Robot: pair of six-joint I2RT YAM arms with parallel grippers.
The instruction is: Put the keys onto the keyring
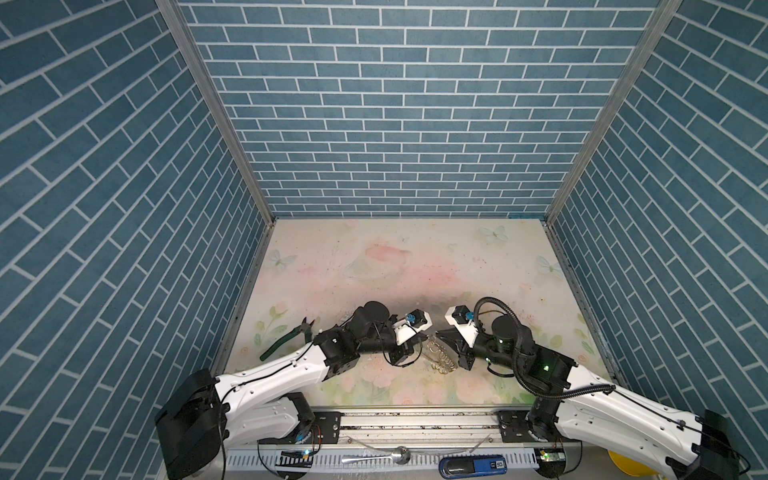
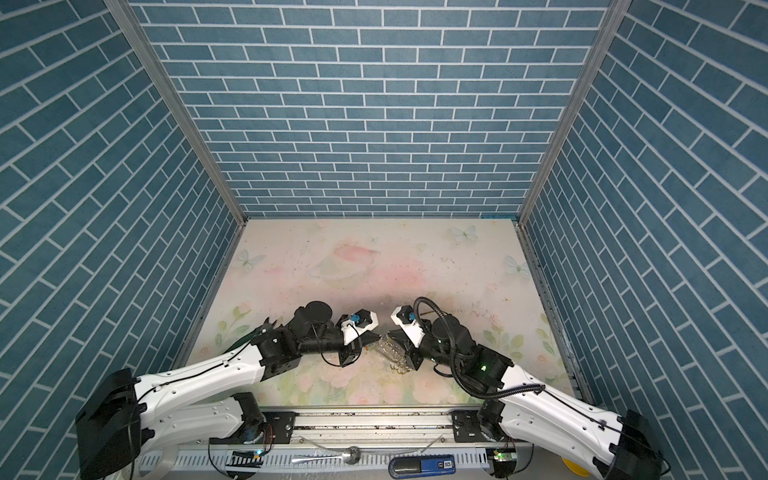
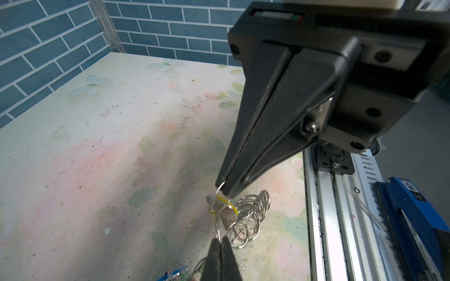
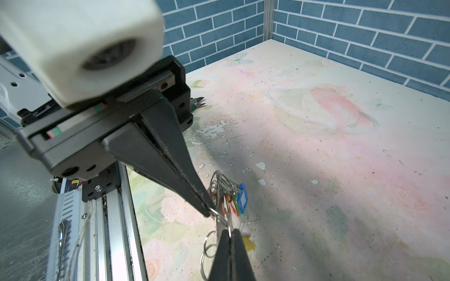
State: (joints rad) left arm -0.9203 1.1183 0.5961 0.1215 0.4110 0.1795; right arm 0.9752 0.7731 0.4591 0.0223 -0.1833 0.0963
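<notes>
Floral table (image 1: pixel 415 257), front edge: left gripper (image 3: pixel 220 243) clenched on the keyring (image 3: pixel 253 211) between the arms, right gripper (image 3: pixel 223 188) pinching the loop of the yellow key (image 3: pixel 220 205). Thin wire, so one uneven pull could slip it free.

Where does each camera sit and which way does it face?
Top views: high above the front rail, looking down toward the back wall; table, left arm and right arm show in both.
Left wrist: on the left arm, facing the right hand; its own left hand shows at the tips.
Right wrist: on the right arm, facing the left hand; own tips show.
Shared: both wrist views see the shut hands meeting at the keyring, the right pinching the yellow-tagged key by its ring.
</notes>
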